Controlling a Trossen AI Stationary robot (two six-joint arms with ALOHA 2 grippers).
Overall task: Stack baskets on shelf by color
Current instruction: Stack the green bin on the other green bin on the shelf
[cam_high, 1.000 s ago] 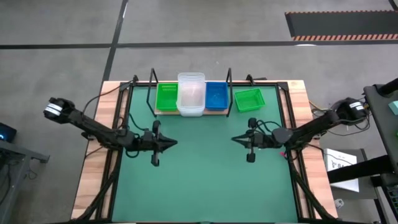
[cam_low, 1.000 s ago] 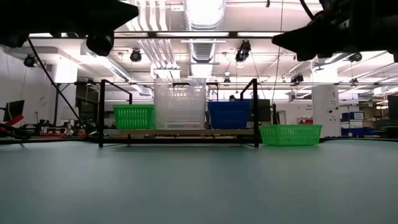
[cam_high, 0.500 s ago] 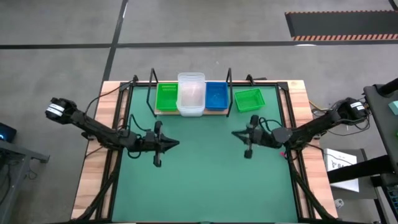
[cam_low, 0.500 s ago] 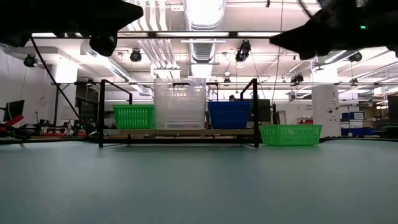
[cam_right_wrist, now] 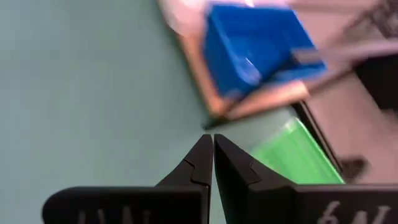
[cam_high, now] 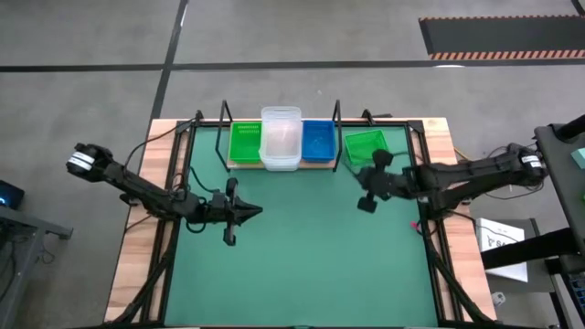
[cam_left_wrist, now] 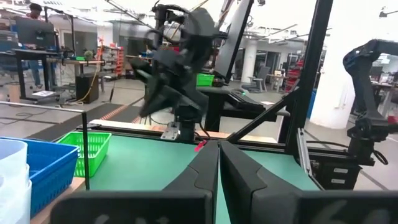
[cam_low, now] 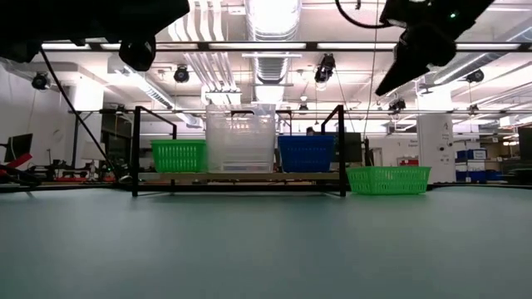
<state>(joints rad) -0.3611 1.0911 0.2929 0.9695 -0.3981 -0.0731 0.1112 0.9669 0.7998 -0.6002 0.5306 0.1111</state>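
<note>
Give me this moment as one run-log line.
left gripper: shut, waiting mid-mat | right gripper: shut, empty, beside loose green basket | shelf: green, clear, blue stacks

A robotics lab or workshop: bare ceiling ducts (cam_low: 270, 33) and lamps overhead, benches with monitors (cam_left_wrist: 37, 31), another robot arm (cam_left_wrist: 367, 81) standing behind.

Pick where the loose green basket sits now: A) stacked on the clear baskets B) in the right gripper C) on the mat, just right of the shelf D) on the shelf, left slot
C: the loose green basket rests on the mat just outside the shelf's right upright, and the shut right gripper hovers near it, holding nothing.
</note>
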